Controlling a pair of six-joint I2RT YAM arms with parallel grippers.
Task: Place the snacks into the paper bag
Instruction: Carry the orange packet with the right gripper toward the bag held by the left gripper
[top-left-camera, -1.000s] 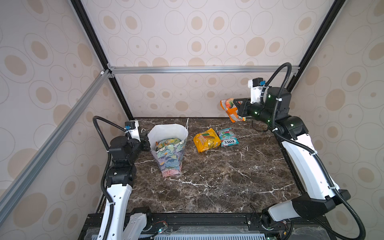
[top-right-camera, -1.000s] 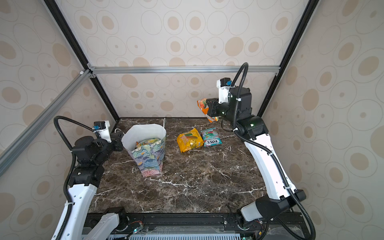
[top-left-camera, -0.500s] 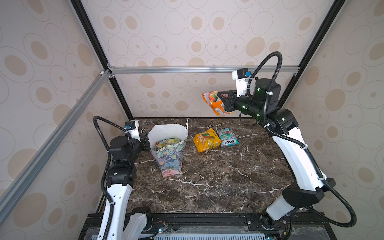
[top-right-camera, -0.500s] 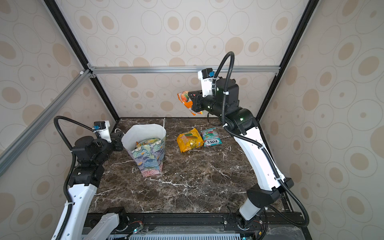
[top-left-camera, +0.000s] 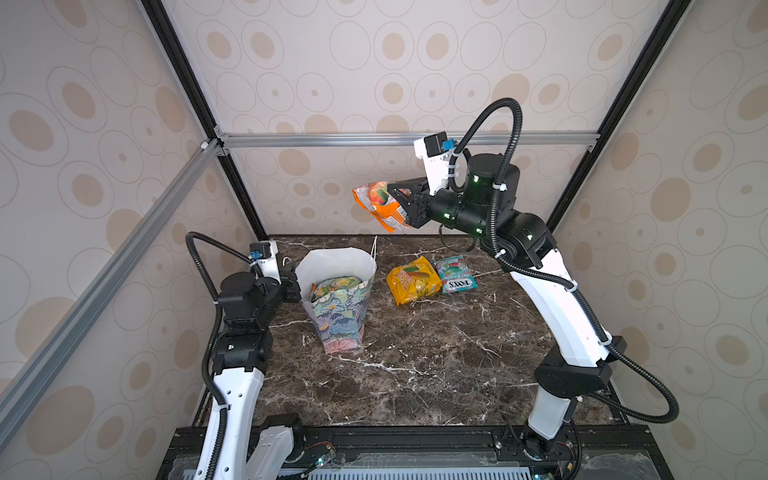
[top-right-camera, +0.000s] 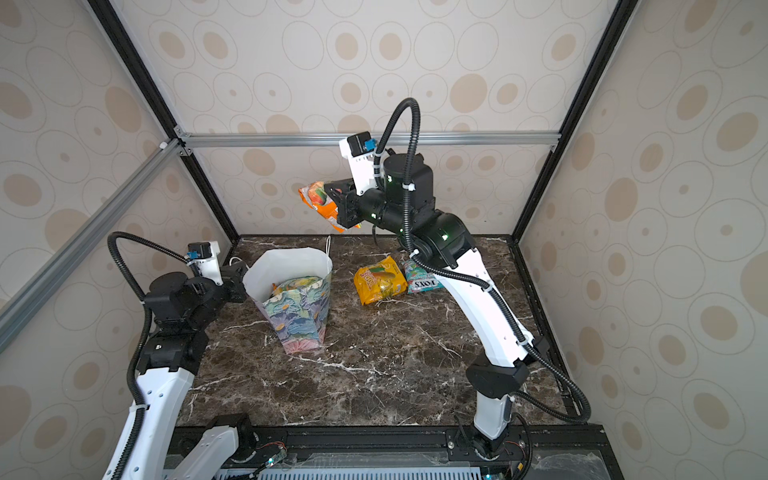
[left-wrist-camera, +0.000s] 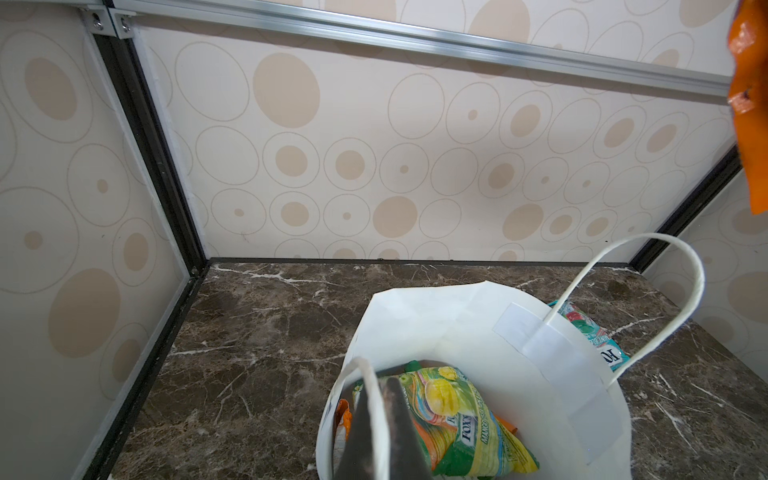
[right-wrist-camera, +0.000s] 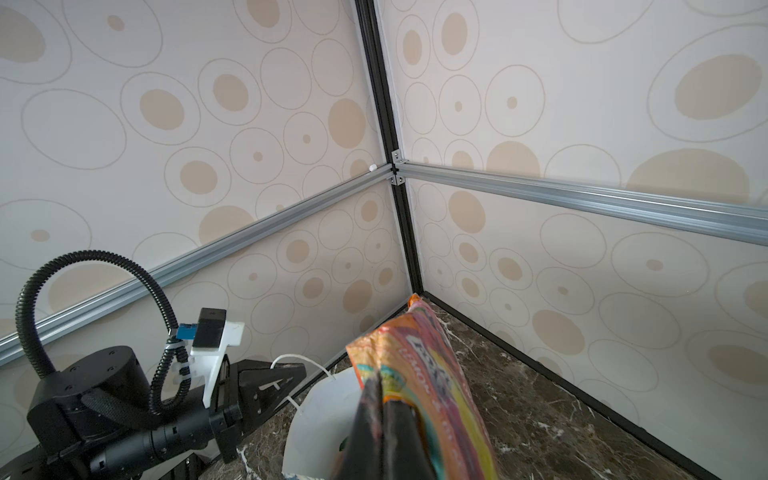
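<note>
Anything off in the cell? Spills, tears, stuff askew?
Nothing stands out. The floral-print paper bag stands open, unspilled, the left gripper shut on its white cord handle. The right gripper holds a glossy orange plastic packet aloft. A yellow packet and a teal packet lie on the brown marble table.

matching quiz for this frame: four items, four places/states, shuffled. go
Items
1. orange packet
2. yellow packet
3. green-yellow packet
4. paper bag

Places/states
A. inside the bag
B. lying on the table, beside the teal packet
C. up in the air, pinched in the right hand
D. upright on the table, gripped at the top by the left hand

Pairs: 1-C, 2-B, 3-A, 4-D
</note>
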